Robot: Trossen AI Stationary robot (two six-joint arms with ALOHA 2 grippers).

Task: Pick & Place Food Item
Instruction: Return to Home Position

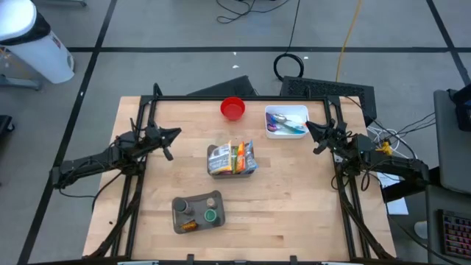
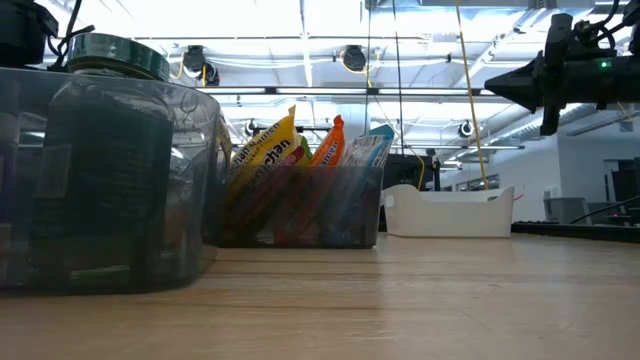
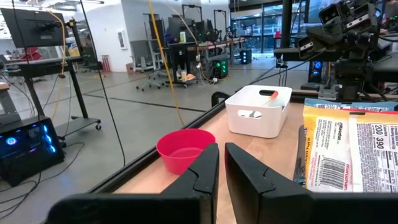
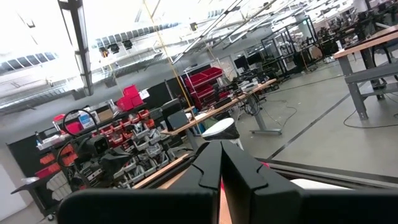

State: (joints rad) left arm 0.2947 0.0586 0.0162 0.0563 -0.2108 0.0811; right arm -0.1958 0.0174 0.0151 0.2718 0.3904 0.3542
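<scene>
The green-lidded seasoning bottle (image 1: 211,216) stands in the black bin (image 1: 179,223) near the front edge of the table (image 1: 294,206), among other jars. Upright noodle and snack packs (image 1: 237,157) fill the second black bin (image 1: 221,171) at the centre. Beyond it we see a red bowl (image 1: 232,108) and a white tray (image 1: 286,112). Both arms sit folded at the table's sides, above the wood. The left tool (image 3: 221,152) is clenched and empty, aimed inward. The right tool (image 4: 221,152) is likewise clenched and empty, beside the tray.
</scene>
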